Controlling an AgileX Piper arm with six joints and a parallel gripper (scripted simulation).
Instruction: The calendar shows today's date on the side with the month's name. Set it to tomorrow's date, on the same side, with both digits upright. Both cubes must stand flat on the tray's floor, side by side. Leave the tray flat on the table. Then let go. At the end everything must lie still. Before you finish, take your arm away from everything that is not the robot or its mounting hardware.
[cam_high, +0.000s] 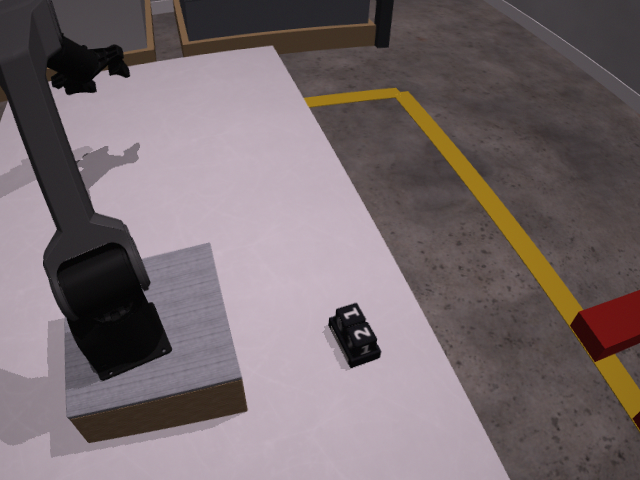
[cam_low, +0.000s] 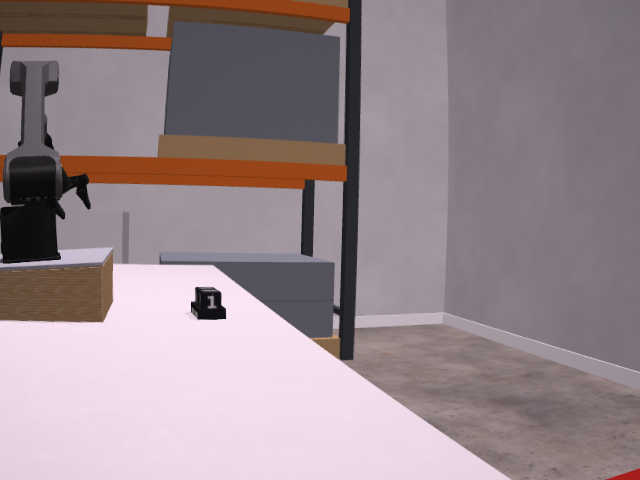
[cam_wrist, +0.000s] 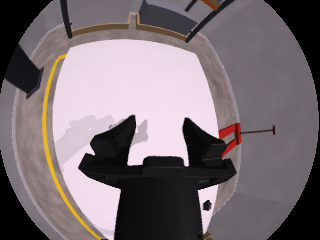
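A small black calendar sits on the pale table (cam_high: 217, 170) near its right edge. Its tray (cam_high: 364, 359) (cam_low: 207, 313) holds two black cubes side by side. In the top view the far cube (cam_high: 350, 313) shows a white 1 on top and the near cube (cam_high: 363, 333) a white 2. In the exterior view only one cube (cam_low: 208, 299) shows, with a 1 on its facing side. My gripper (cam_high: 117, 60) (cam_low: 82, 192) (cam_wrist: 159, 121) is open and empty. It hangs high over the far left part of the table, far from the calendar.
The arm's base stands on a grey-topped wooden block (cam_high: 170, 330) (cam_low: 56, 289) at the table's left. Shelving with grey boxes (cam_low: 253, 82) stands behind the table. A yellow floor line (cam_high: 485, 196) and a red object (cam_high: 612, 322) lie on the floor to the right.
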